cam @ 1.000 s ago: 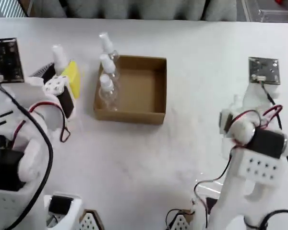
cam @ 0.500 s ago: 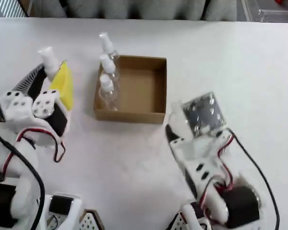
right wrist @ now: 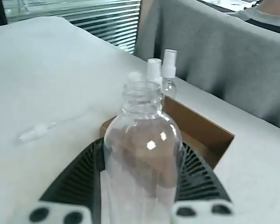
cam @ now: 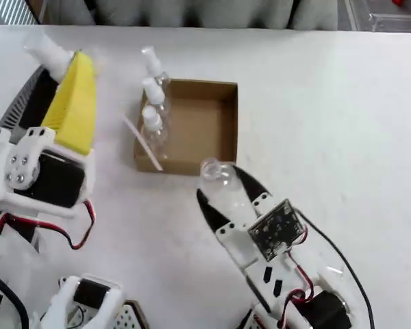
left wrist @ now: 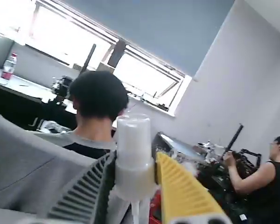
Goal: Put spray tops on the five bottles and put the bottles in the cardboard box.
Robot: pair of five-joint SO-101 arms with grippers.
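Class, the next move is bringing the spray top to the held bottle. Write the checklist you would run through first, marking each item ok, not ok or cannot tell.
1. Left gripper shut on the spray top: ok.
2. Right gripper shut on the bottle: ok.
3. Bottle's mouth bare, ready for a top: ok.
4. Spray top lined up over the bottle's mouth: not ok; the high view shows them well apart.
5. Free room in the cardboard box: ok.
6. Three topped bottles at the box's left wall are inside it: cannot tell.
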